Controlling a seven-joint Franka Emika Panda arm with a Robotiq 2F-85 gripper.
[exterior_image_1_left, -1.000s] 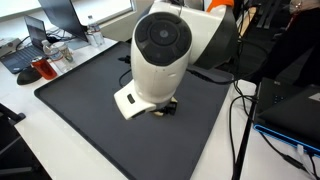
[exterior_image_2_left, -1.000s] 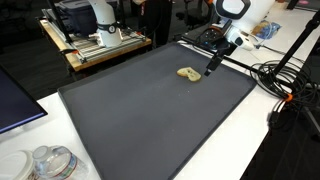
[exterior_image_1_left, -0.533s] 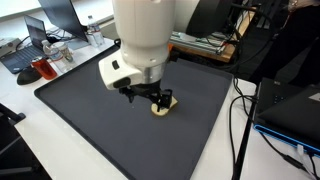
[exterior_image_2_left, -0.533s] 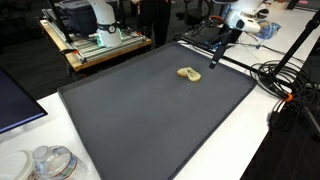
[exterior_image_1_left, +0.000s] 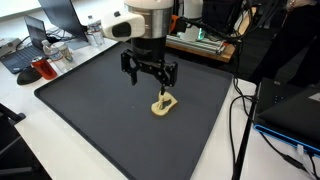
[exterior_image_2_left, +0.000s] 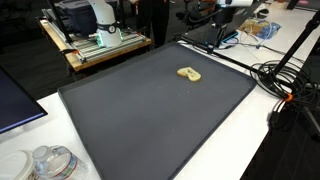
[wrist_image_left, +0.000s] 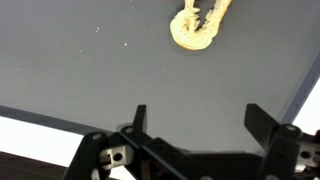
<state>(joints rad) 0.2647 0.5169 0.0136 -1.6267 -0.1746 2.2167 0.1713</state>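
At the top edge of the wrist view lies the tan loop (wrist_image_left: 184, 38).

- Light: bright, even, from overhead; both exterior views well exposed.
- Shadows: faint, soft-edged on the dark mat (exterior_image_1_left: 90, 110).
- Glare: white counter (wrist_image_left: 20, 135) washed out in wrist view.
- Focus: wrist view soft; near fingers (wrist_image_left: 138, 118) dark, slightly blurred.

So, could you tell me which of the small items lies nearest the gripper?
The tan looped piece: it alone lies on the dark mat, close by the open gripper, while the red item sits off the mat.
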